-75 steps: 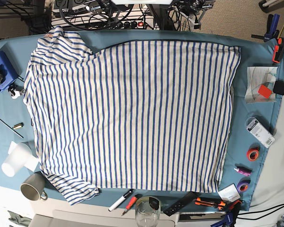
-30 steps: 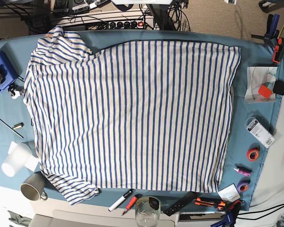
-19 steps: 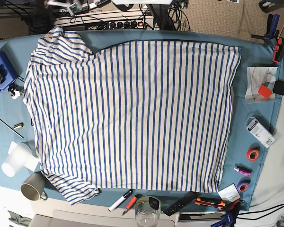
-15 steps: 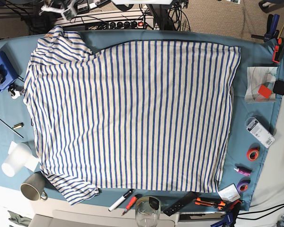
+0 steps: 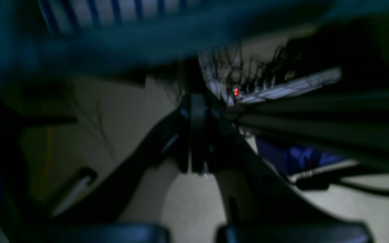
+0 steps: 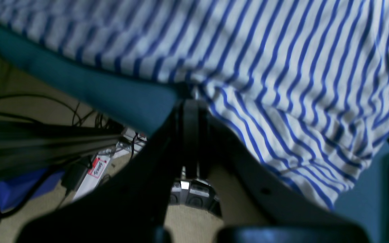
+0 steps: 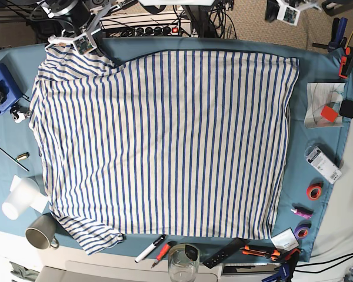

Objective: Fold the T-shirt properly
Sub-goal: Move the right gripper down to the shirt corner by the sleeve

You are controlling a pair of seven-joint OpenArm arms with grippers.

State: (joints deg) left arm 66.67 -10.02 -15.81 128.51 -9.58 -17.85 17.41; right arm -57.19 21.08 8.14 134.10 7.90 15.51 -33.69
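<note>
Teal cloth covers the table, and cables and a power strip crowd the floor beyond its far edge. Spread flat across most of that cloth lies the T-shirt, white with thin blue stripes, its hem toward the right side of the base view and its sleeves toward the left. One sleeve bunches up at the far left corner; the other lies near a grey mug at the near edge.

At that far left corner the right gripper hangs over the bunched sleeve. From the right wrist camera, its jaws are pressed together with nothing between them, their tips sitting right at the line where the striped fabric meets the teal table edge. Whether they touch the cloth cannot be told.

At the far right, the left gripper hovers beyond the table edge, well apart from the shirt's nearest corner. Its wrist view is dark and blurred: the jaws are together and empty, with floor and cables behind them and only a strip of stripes showing at the top.

Small items line the table's margins: a blue block on the left, tape rolls on the right, and a marker and a glass at the near edge.
</note>
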